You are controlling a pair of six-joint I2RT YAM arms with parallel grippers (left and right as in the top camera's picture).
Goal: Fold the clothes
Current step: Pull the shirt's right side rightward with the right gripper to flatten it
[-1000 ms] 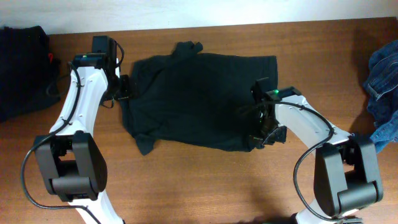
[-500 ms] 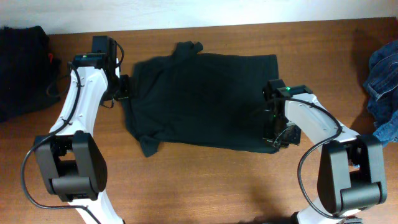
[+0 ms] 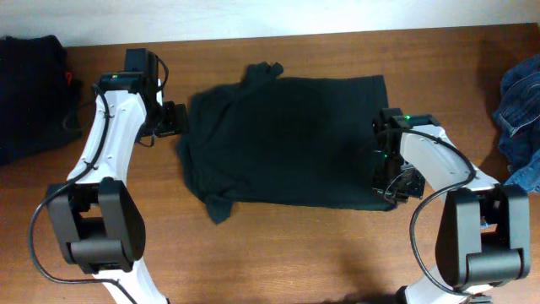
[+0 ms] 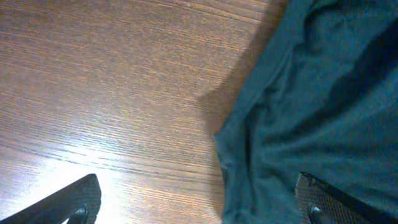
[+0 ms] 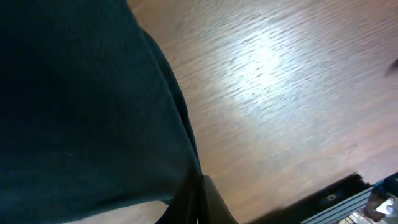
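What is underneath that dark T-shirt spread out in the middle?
Only the brown wooden table shows around the dark T-shirt, and the cloth lies mostly flat on it. Anything small beneath is covered; no lump suggests one. The right gripper pinches its edge.

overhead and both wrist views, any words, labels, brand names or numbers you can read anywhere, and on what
No readable text in any view.
dark T-shirt: plain, no print or tag showing.
black pile at the left edge: a red speck on it, too small to tell whether it is a label.
blue denim at the right edge: no label visible.
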